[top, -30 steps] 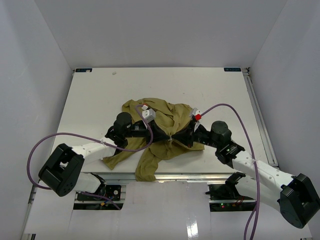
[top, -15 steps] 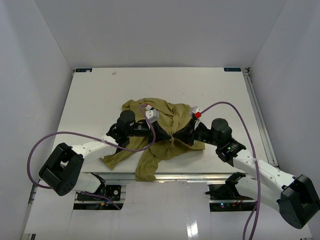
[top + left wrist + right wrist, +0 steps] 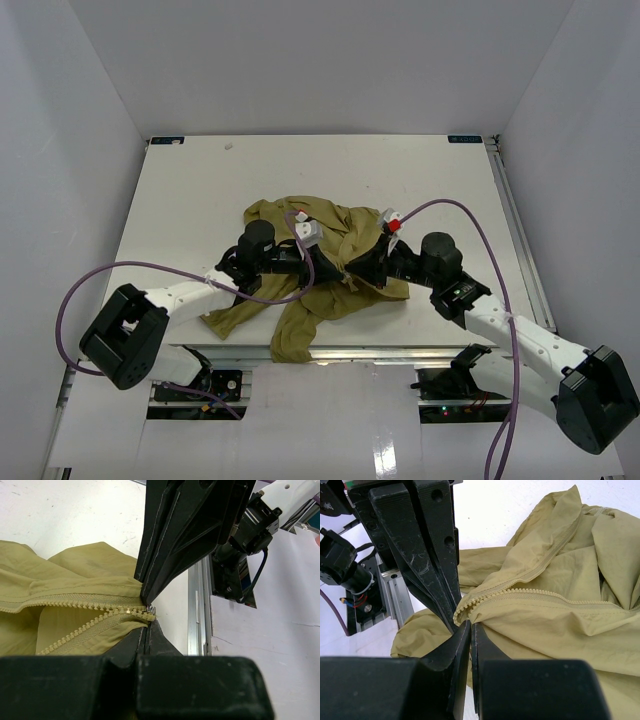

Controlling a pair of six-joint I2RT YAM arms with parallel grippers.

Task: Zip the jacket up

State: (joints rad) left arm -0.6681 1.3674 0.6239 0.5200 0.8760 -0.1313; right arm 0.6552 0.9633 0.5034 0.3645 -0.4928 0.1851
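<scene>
Near the front edge of the table (image 3: 200,180), your two arms bend in from both sides and meet in the middle, low over the jacket (image 3: 335,225). Your left arm reaches across from the left. Your right arm comes up from the right, bends at the elbow and turns back toward the middle. So the left gripper (image 3: 332,270) and the right gripper (image 3: 350,270) point at each other, tip to tip. The jacket lies crumpled on the table under them, and one end of it reaches the front edge. Up close, you see the left gripper with its fingers squeezed tight together, nipping the jacket right where the two rows of zip teeth (image 3: 75,601) meet. The right gripper has its fingers squeezed together too, and it nips the cloth at the same spot from the other side. A small metal piece (image 3: 150,612) sits between the two sets of tips. The two rows of teeth spread apart as they run away from the grippers, so the zip is open there.
</scene>
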